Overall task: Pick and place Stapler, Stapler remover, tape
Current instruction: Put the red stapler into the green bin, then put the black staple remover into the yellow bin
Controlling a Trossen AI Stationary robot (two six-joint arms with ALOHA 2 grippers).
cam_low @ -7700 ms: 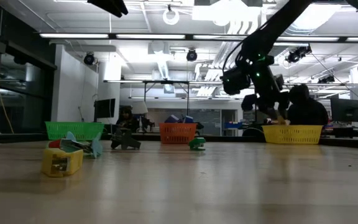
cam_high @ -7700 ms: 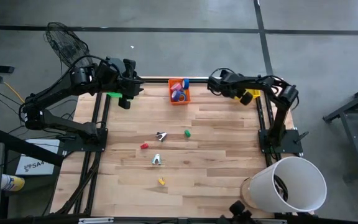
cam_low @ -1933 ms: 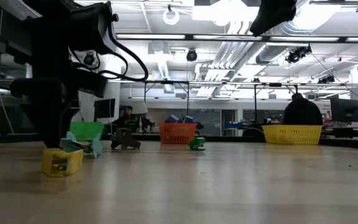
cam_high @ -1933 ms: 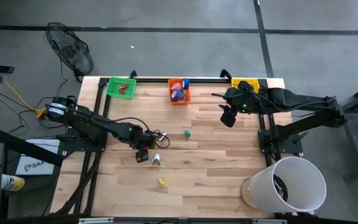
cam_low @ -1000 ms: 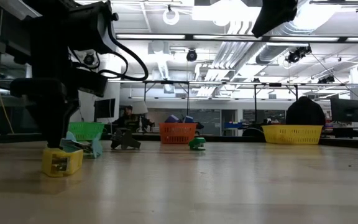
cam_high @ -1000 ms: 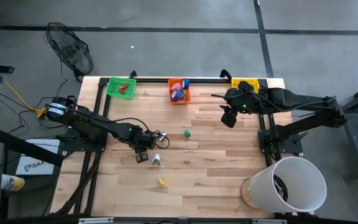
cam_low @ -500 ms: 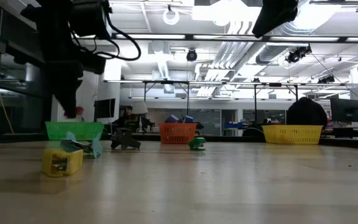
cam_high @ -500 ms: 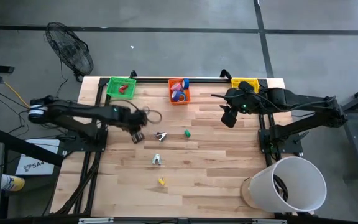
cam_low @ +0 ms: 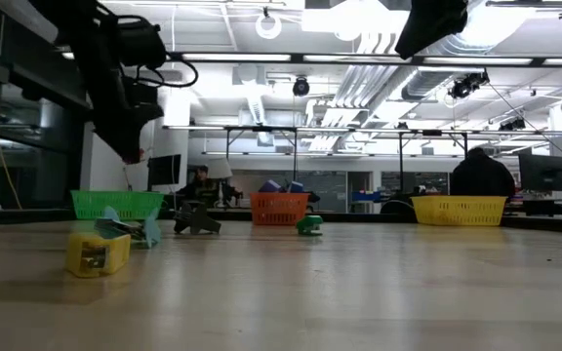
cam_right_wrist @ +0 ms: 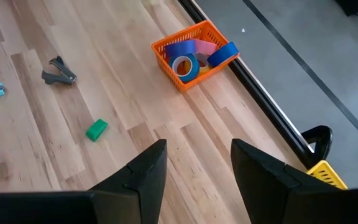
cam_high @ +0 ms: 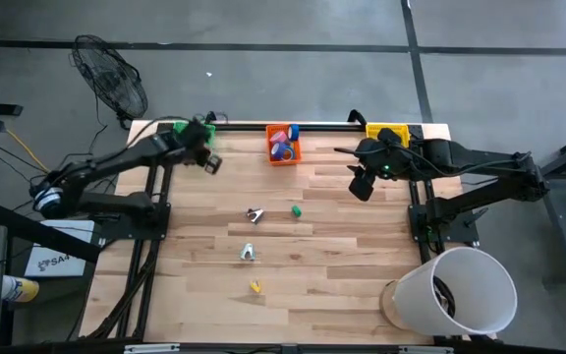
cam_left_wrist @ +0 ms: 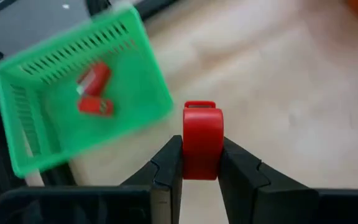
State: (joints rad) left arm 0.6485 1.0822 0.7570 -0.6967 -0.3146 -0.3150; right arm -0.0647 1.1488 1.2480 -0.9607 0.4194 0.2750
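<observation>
My left gripper [cam_high: 209,163] hangs above the table's far left, beside the green bin [cam_left_wrist: 73,93], and is shut on a small red stapler [cam_left_wrist: 202,124]. Two red staplers lie inside that bin. The orange bin [cam_right_wrist: 194,53] at the far middle holds several tape rolls. A dark stapler remover [cam_high: 254,214], a green stapler [cam_high: 296,210], a light blue stapler remover [cam_high: 248,253] and a yellow stapler [cam_high: 254,287] lie on the wood. My right gripper [cam_high: 362,187] hangs open over the far right, with nothing between its fingers. My left gripper pinches the red stapler by its two flat sides [cam_left_wrist: 189,152] between its two fingers. The fingers slant down toward the table's middle. The stapler's far end sticks out past the fingertips, and the stapler hangs clear of the table.
A yellow bin [cam_high: 389,131] stands at the far right corner. A white bucket [cam_high: 465,290] sits off the table's near right, and a fan [cam_high: 111,69] off the far left. Bare wood lies between the loose items and the right edge.
My left gripper has lifted the red stapler off the table's middle left and swung it up and toward the far left, to the green bin, rolling as it went. It has closed on the stapler.
</observation>
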